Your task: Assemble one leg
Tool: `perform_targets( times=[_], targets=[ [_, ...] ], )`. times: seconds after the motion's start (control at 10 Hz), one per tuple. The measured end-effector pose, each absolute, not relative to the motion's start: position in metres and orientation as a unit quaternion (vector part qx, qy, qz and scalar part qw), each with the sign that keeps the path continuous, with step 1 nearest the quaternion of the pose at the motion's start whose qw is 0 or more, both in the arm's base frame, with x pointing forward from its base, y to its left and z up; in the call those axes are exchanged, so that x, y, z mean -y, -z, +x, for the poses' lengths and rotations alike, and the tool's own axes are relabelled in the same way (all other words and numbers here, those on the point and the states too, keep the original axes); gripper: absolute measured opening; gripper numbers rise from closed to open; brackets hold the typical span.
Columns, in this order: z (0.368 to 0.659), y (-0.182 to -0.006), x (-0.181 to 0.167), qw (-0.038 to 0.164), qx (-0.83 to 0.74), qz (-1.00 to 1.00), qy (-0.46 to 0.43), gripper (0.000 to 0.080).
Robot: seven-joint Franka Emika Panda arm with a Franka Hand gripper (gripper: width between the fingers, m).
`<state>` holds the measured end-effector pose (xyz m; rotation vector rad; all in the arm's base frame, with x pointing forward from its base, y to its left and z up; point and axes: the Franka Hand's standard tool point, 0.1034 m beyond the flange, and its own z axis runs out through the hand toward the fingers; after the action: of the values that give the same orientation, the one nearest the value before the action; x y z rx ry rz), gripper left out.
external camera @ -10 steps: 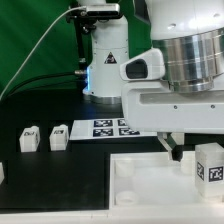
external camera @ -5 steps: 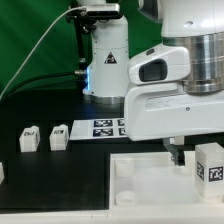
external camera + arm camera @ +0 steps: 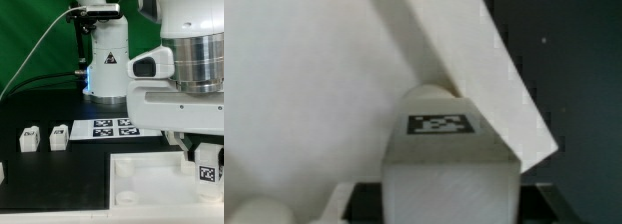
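Observation:
The leg [image 3: 207, 168], a small white stub with a black-and-white tag, stands on the large white square top [image 3: 150, 182] near its edge at the exterior view's right. My gripper [image 3: 203, 156] has come down over it, with a finger on each side. In the wrist view the leg [image 3: 445, 150] fills the gap between the two dark fingers [image 3: 363, 200], which touch its sides, so my gripper [image 3: 446, 208] is shut on it. The white top [image 3: 313, 90] lies behind the leg.
Two more legs [image 3: 29, 139] [image 3: 58, 136] stand on the black table at the exterior view's left, and another [image 3: 2, 172] is at the left edge. The marker board [image 3: 112, 128] lies mid-table. The robot base [image 3: 105, 60] rises behind it.
My gripper has moved toward the exterior view's right, from beside the leg to over it. Its fingers now sit on both sides of the leg.

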<state>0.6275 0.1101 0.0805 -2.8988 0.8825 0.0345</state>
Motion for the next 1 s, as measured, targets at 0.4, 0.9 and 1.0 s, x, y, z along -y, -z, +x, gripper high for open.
perform_targets(
  times=[0.4,0.9,1.0],
  targets=[
    [0.6272,-0.0789,-0.1111,0.050,-0.660,-0.749,-0.032,0.0291],
    [0.6242,-0.0770,-0.1107,0.072,-0.728,-0.681,-0.033,0.0362],
    [0.6242,-0.0777,-0.1138,0.073,-0.695,-0.714,-0.030,0.0570]
  ],
)
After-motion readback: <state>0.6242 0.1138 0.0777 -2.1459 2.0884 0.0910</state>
